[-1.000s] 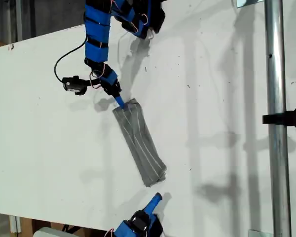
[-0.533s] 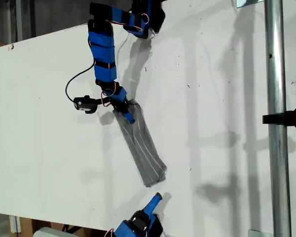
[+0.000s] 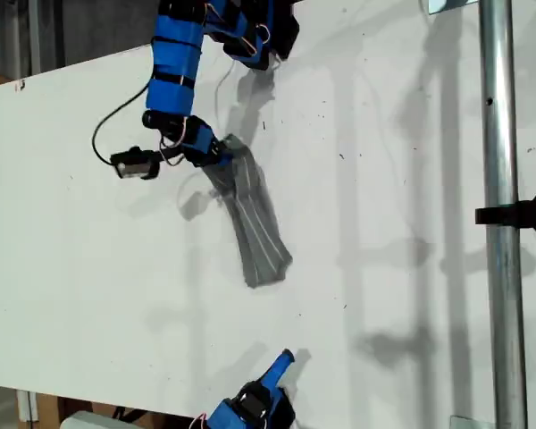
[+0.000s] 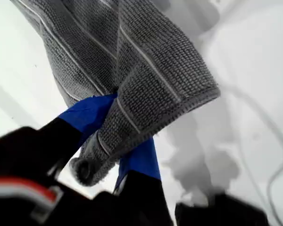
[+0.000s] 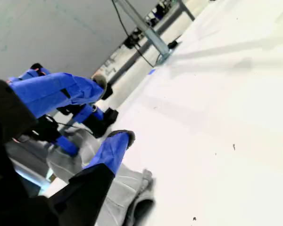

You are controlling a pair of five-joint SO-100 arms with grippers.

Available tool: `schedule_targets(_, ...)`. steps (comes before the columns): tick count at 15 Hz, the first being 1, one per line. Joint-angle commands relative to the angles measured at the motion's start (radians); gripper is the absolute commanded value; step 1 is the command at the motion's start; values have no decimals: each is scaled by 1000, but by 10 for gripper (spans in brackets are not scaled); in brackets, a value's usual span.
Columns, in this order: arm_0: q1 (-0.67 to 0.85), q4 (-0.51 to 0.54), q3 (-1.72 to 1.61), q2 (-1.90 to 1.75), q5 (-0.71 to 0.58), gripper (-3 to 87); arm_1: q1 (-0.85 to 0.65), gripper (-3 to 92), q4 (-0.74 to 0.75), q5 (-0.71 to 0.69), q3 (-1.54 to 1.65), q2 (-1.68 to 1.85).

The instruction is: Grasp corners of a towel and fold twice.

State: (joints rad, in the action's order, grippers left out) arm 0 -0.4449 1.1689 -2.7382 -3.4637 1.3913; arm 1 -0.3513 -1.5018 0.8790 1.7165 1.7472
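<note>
The towel (image 3: 255, 219) is a grey striped cloth folded into a narrow strip on the white table (image 3: 402, 295). My first gripper (image 3: 218, 156) is shut on the strip's end nearest the exterior view's top. That end is lifted, and the other end rests on the table. Up close, the blue jaws of my first gripper (image 4: 125, 129) pinch the layered towel (image 4: 151, 61), and a rolled corner (image 4: 85, 169) pokes out behind them. My second gripper (image 3: 281, 362) sits near the exterior view's bottom edge, open and empty, a short way from the towel's low end. From there my second gripper (image 5: 113, 109) looks over the towel (image 5: 118, 188).
A vertical metal pole (image 3: 500, 223) with a black clamp (image 3: 529, 213) crosses the exterior view's right. A black wrist camera (image 3: 129, 164) on a cable hangs beside the first arm. The table's edge runs along the exterior view's top left and bottom left.
My first gripper dropped onto the towel's upper end, shut on it and pulled it toward the exterior view's top left. The low end slid after it. My second gripper stayed put.
</note>
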Motion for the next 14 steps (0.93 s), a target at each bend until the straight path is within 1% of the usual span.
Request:
schedule_targets(1,12,5,23,-6,-12,181,-81,-3,-391,89,-60,195)
schedule_targets(3,12,6,31,-6,-11,181,-26,-3,-534,176,-46,74)
schedule_targets(4,14,6,28,-6,-8,181,34,-3,-379,152,-46,98)
schedule_targets(5,15,6,26,-6,-5,181,81,-3,-255,112,-91,110)
schedule_targets(6,14,6,28,-6,2,180,78,-3,-229,117,-141,140)
schedule_targets(7,9,3,31,-6,8,178,46,-3,-249,89,-167,137)
schedule_targets(8,6,0,28,-6,12,178,40,-3,-201,55,-169,160)
schedule_targets(10,15,-3,17,-6,12,179,89,-3,-18,49,-166,149)
schedule_targets(14,21,-9,17,-6,8,179,201,-3,354,61,-199,-117)
